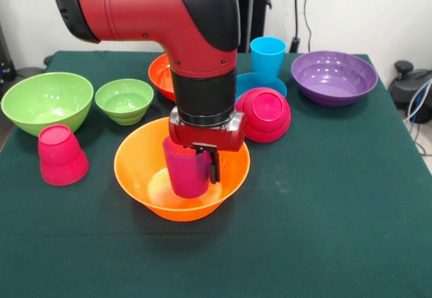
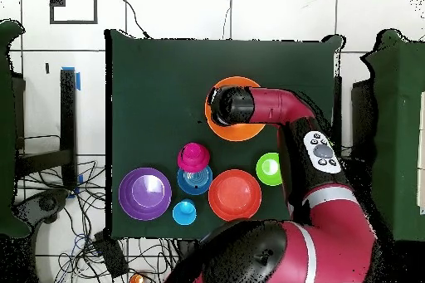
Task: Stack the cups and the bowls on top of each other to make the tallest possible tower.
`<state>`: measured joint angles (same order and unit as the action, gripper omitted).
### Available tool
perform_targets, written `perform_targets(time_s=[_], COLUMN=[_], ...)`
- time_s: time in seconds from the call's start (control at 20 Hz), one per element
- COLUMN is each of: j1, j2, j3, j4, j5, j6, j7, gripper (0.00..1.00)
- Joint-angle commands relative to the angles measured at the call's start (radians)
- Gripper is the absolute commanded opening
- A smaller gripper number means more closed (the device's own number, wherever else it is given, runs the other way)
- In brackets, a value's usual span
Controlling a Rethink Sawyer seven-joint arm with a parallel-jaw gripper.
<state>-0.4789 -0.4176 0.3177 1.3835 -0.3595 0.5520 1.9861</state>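
Note:
In the front view my gripper (image 1: 205,168) reaches down into the large orange bowl (image 1: 135,166) at the table's middle. It is shut on the rim of the upright purple-magenta cup (image 1: 183,173), which stands low inside that bowl. One dark finger (image 1: 214,169) shows on the cup's right side. In the overhead view the arm's wrist covers the gripper and cup, and only the orange bowl's rim (image 2: 236,134) shows. The red-pink cup (image 1: 61,155) stands upside down at the left. The sky blue cup (image 1: 268,56) stands at the back, behind the small blue bowl (image 1: 251,82).
A large lime green bowl (image 1: 46,102) and a small lime green bowl (image 1: 124,100) sit at the left. A red-orange bowl (image 1: 159,75) is behind the arm. A small pink-red bowl (image 1: 265,113) lies upside down right of the gripper. A large purple bowl (image 1: 334,77) is at the back right.

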Motion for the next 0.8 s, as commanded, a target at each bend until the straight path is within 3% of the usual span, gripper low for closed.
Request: perform_targets(time_s=[0.05,0.25,0.8], j1=[0.037,0.05,0.058], j2=[-0.005,-0.007,-0.01], j3=[0.069,0.041,0.01], j4=[0.01,0.008,-0.004], j5=[0.031,0.029,0.029], j6=[0.071,0.043,0.084], j7=[-0.016,0.028,0.032], gripper=[1.0,1.0,1.0])
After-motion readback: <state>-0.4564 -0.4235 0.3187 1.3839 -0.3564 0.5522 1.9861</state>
